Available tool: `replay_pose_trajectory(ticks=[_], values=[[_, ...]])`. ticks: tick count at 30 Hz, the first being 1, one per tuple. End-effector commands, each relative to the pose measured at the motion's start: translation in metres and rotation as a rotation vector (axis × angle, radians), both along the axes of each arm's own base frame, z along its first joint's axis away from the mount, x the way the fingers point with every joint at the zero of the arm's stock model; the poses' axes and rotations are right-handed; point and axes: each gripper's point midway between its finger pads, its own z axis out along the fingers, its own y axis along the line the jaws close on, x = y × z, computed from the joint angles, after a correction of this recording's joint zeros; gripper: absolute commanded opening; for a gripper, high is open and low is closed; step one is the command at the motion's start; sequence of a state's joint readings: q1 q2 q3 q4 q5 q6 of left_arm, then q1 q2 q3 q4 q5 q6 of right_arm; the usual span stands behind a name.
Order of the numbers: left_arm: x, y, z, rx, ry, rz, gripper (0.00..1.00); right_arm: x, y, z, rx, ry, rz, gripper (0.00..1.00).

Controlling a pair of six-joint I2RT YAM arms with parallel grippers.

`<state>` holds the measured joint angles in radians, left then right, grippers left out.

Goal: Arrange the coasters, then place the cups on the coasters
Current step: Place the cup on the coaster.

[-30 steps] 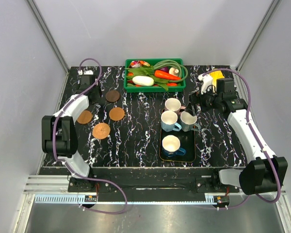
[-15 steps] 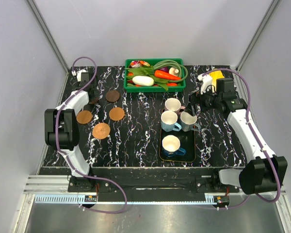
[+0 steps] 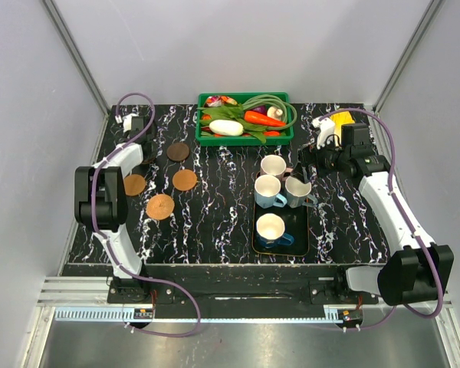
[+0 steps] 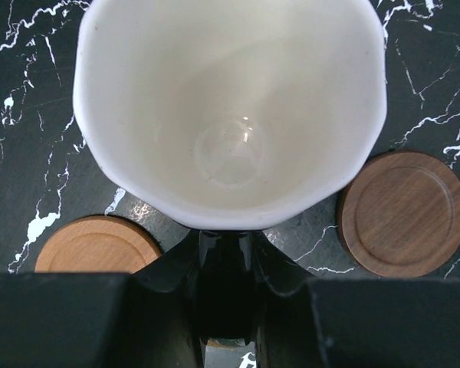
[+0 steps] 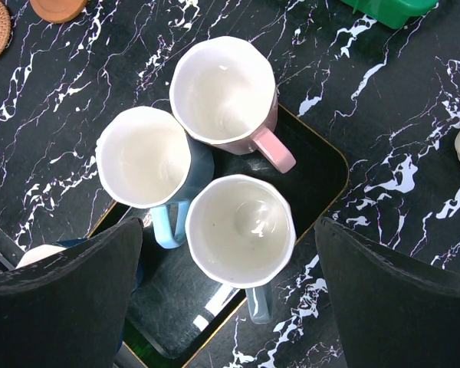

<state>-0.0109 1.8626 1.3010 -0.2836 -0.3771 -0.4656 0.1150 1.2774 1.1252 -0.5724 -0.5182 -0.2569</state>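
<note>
In the left wrist view a cup (image 4: 230,115) with a cream inside fills the frame. My left gripper (image 4: 226,253) is shut on its dark handle (image 4: 226,276). A sliver of a coaster (image 4: 222,343) shows under the handle; whether the cup rests on it I cannot tell. Two more coasters (image 4: 96,245) (image 4: 402,212) lie on either side. From above, the left gripper (image 3: 144,156) is at the back left among coasters (image 3: 178,152) (image 3: 185,179) (image 3: 159,206). My right gripper (image 5: 226,230) hangs open above the pink cup (image 5: 226,90), light-blue cup (image 5: 144,157) and teal cup (image 5: 240,230).
The black tray (image 3: 301,238) holds several cups, a dark blue one (image 3: 271,228) nearest the front. A green basket of vegetables (image 3: 245,119) stands at the back centre. A yellow and white object (image 3: 333,123) sits behind the right gripper (image 3: 310,157). Grey walls enclose the table.
The left arm's elbow has swung up and slightly right, and its wrist has shifted toward the back left corner. The right arm and the cups on the tray have not moved.
</note>
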Motion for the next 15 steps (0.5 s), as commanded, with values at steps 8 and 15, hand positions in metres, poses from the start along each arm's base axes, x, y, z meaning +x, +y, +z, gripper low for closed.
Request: replay_pose_trajectory(ticks=[8, 15], values=[[0.0452, 0.0125, 0.0483, 0.026, -0.212, 0.046, 0.0, 0.0026, 0.0024, 0.0037, 0.017, -0.02, 0.018, 1.0], [0.0419, 0.0123, 0.0415, 0.027, -0.193, 0.044, 0.08, 0.0023, 0.0026, 0.0043, 0.019, -0.02, 0.018, 1.0]])
